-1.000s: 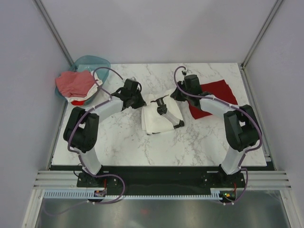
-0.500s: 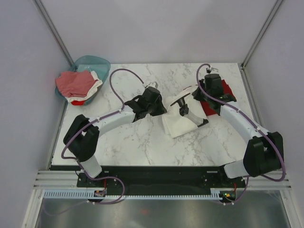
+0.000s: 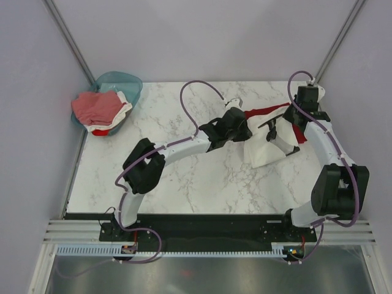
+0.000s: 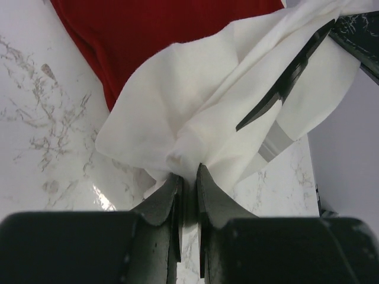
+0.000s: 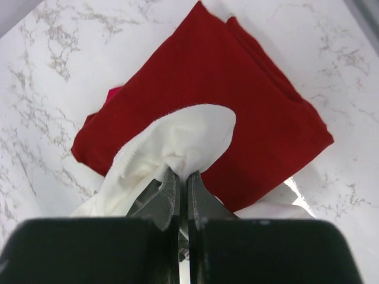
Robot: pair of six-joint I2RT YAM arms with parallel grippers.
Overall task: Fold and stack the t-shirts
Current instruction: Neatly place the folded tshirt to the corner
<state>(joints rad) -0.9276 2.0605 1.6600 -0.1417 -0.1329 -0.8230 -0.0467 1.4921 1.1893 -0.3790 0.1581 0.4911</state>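
We saw the left gripper (image 4: 188, 177) and the right gripper (image 5: 180, 177) both pinched tight on the folded white cotton t-shirt with black print (image 3: 262, 150). It hung partly over the folded dark red t-shirt (image 5: 237, 89) on the white marble table (image 3: 202, 184). Far left, the teal plastic basket (image 3: 125, 81) held pinkish-red and white tees (image 3: 95, 107).
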